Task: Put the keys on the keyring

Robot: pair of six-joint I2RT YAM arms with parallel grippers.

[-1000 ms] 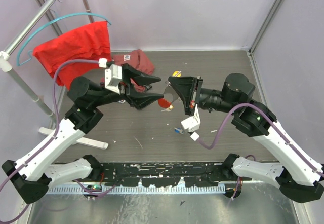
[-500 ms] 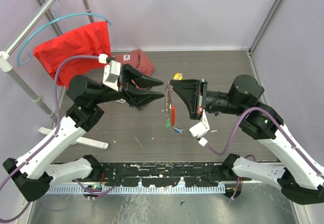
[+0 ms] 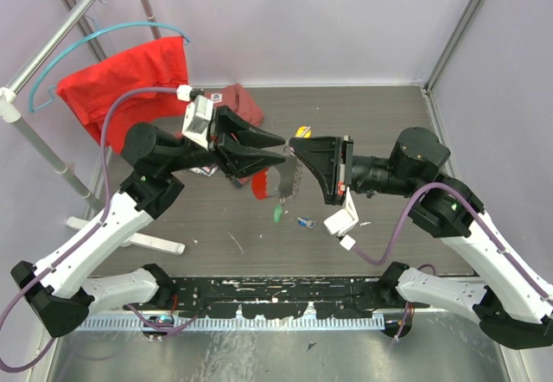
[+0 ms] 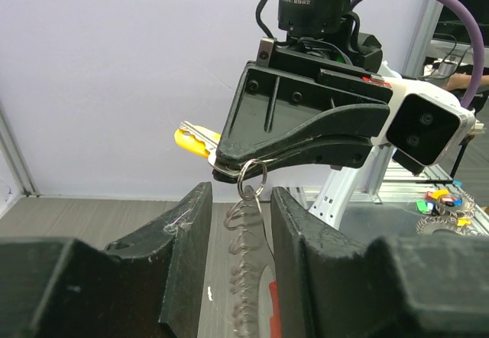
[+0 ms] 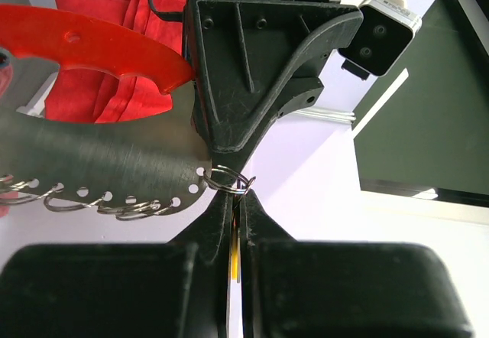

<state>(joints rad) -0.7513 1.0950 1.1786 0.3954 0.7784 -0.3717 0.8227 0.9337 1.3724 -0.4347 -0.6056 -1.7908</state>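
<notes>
My right gripper [image 3: 294, 146] is shut on a yellow-headed key [image 4: 195, 139], whose head shows between its fingers [image 5: 234, 254]. A small split ring [image 4: 252, 179] at its tips carries the keyring [image 3: 285, 179], a thin metal plate [image 5: 99, 162] with several small rings and a red tag [image 5: 99, 43]. A green key [image 3: 277, 213] dangles at its lower end. My left gripper [image 4: 241, 200] faces the right one tip to tip, open, its jaws standing either side of the split ring with a gap on both sides. A blue key [image 3: 304, 222] lies on the table below.
A red cloth [image 3: 130, 79] hangs on a teal hanger from the rack at the back left. A dark red garment [image 3: 229, 101] lies on the table behind my left arm. The rack's white foot [image 3: 147, 239] lies at the left, and walls close the back and right.
My left gripper has moved slightly closer to the right one and narrowed its jaws around the split ring. The keyring has swung, its red tag now to the left.
</notes>
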